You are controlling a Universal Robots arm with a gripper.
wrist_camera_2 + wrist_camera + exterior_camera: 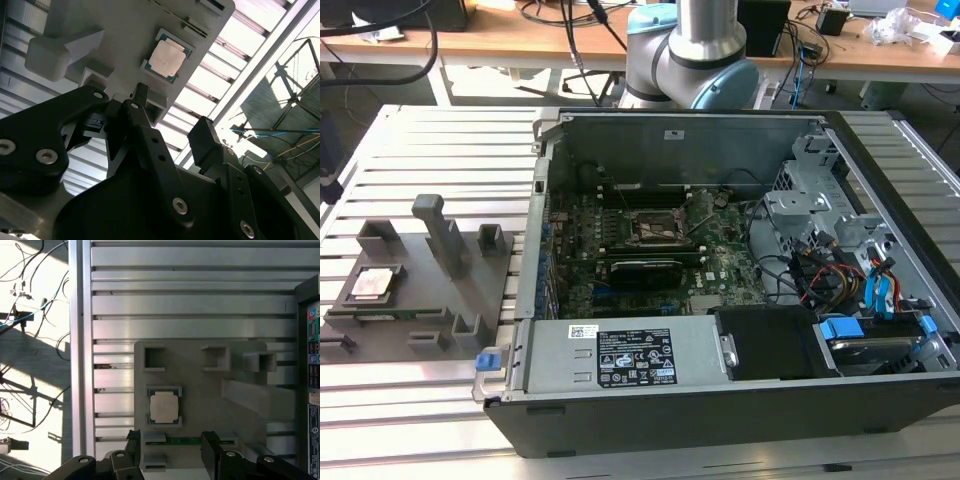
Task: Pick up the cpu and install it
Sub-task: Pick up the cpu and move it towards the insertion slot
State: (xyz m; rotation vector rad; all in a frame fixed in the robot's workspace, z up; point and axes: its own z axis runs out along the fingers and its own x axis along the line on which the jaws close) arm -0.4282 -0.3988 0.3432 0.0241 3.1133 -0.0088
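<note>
The cpu (375, 283) is a small square chip with a shiny metal top. It lies flat in a recess of the grey fixture (430, 300) at the exterior view's left, beside the open computer case. In both wrist views my gripper (172, 445) hangs above the fixture, short of the cpu (164, 406) and apart from it. Its two black fingers (210, 442) stand open with nothing held between them. The second wrist view shows the cpu (166, 58) beyond the gripper (172, 115). The black-framed socket (655, 228) sits on the motherboard inside the case.
The fixture carries upright grey posts (440, 230) and small pockets around the chip. The case (720, 410) has tall walls, a power supply (620, 355) at the front, and a drive cage with cables (850, 270) at the exterior view's right. The slotted aluminium table (410, 140) lies underneath.
</note>
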